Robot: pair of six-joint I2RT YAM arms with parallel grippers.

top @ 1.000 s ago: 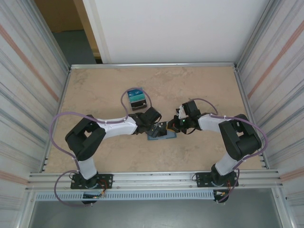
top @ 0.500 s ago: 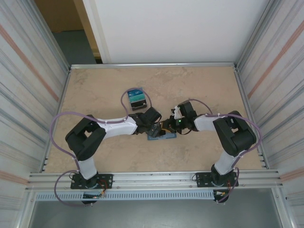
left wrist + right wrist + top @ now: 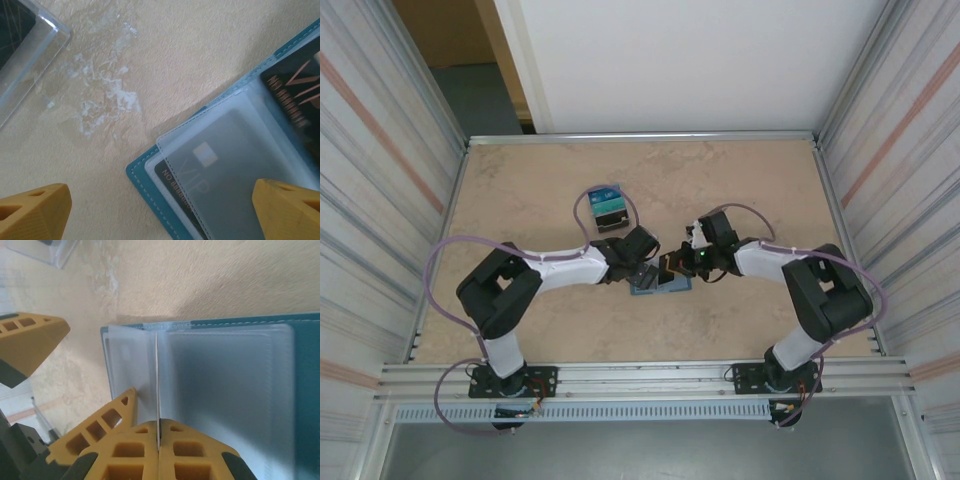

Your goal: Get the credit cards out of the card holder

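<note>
The card holder lies open on the table between both grippers, teal rim up and clear pocket leaves spread. A dark credit card marked VIP sits inside a pocket, and shows grey under a lifted leaf. My left gripper hovers wide open over the holder's corner, touching nothing. From the other side my right gripper is shut on a thin dark VIP card standing edge-on from the holder.
A clear plastic box with blue printed cards stands behind the holder; its corner shows in the left wrist view. Metal rails edge the table, with ribbed walls on both sides. Two left fingers show in the right wrist view.
My right gripper is shut as before and close to where it was. The left arm and the box have stayed put.
</note>
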